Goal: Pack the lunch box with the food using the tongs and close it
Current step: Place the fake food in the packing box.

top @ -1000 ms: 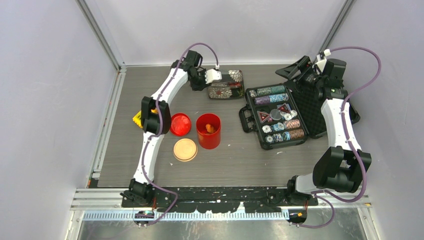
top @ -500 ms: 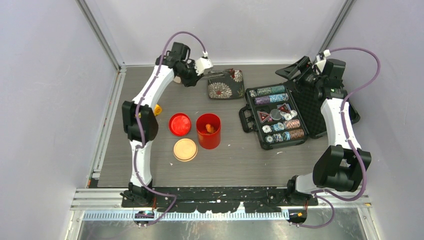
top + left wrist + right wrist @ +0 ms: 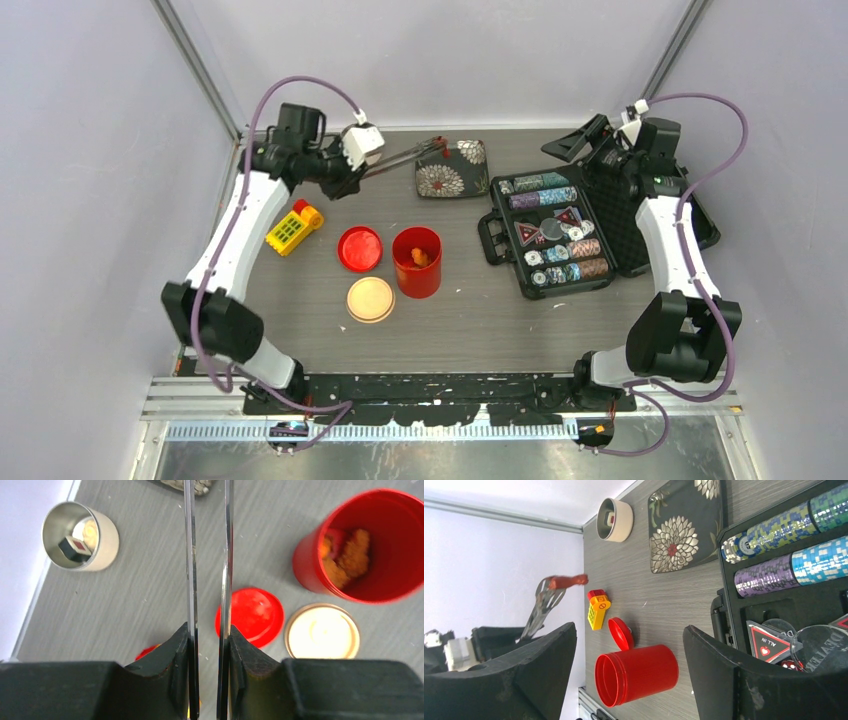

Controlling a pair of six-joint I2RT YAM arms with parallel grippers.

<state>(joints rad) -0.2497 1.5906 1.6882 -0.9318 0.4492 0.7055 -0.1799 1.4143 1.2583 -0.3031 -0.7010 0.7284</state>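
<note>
Pinching tongs (image 3: 190, 555) with left end effector (image 3: 207, 645), swinging back from plate (image 3: 452, 168) up and to the left, reddish piece (image 3: 569, 581) in tips. Holding right end effector (image 3: 629, 630) spread. Next, likely: drop into open canister (image 3: 417, 262), mid-tabletop.

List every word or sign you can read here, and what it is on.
"ALL IN": red-and-black triangular marker in the poker-chip case.
"DEALER": clear disc beside it, last letter near the frame edge.
Chips and yellow block: markings too small to read.

Left pincer (image 3: 208, 632) narrow, right pincer (image 3: 630, 630) wide.
</note>
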